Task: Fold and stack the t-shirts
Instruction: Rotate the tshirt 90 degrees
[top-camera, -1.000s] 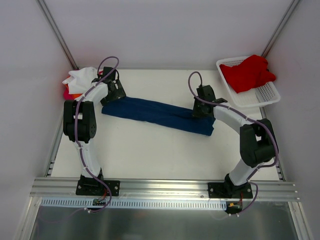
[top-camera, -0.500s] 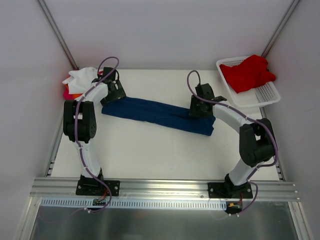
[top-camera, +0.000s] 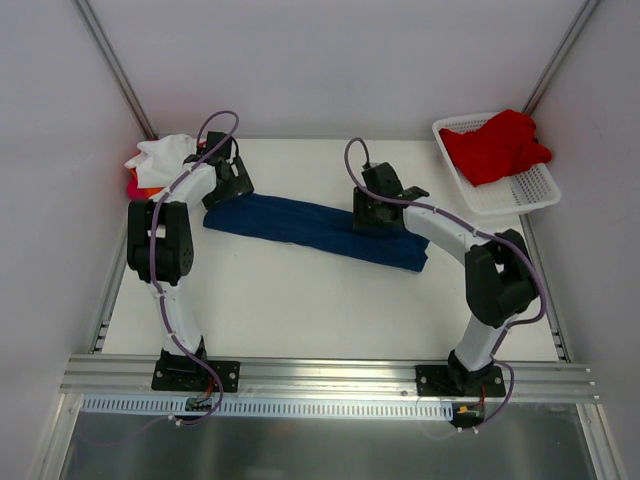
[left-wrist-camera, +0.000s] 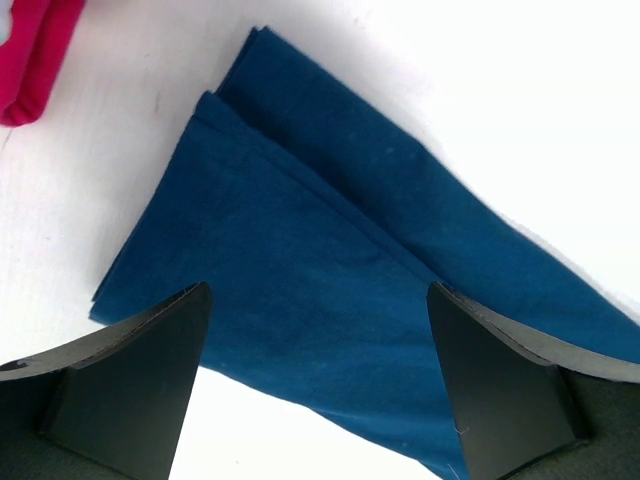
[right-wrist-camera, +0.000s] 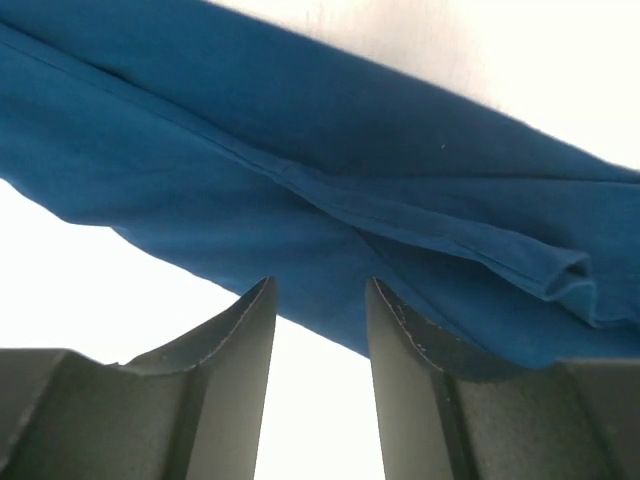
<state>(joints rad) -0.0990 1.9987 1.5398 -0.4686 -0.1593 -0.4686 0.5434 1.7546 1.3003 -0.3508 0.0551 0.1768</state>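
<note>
The navy t-shirt (top-camera: 300, 225) lies mid-table as a long folded strip. Over its right part the right gripper (right-wrist-camera: 320, 290) is held, jaws narrowly apart, nothing gripped. Over the far-left end the left gripper (left-wrist-camera: 318, 300) is spread wide. Each end is best pinched through all layers, edges kept aligned, before the strip is folded across. The stack (top-camera: 155, 160) is found at the far-left corner

Quick headcount from where I'm standing: two robot arms, one left arm (top-camera: 158, 245) and one right arm (top-camera: 450, 228), and two grippers, the left gripper (left-wrist-camera: 318, 295) and the right gripper (right-wrist-camera: 320, 285). One table (top-camera: 300, 300), one white basket (top-camera: 535, 190). T-shirts, I count five going by colour: one navy shirt (top-camera: 300, 225), one red shirt (top-camera: 495, 145), one white shirt (top-camera: 160, 155), one orange shirt (top-camera: 150, 191) (just a sliver showing), one magenta shirt (left-wrist-camera: 30, 50).
</note>
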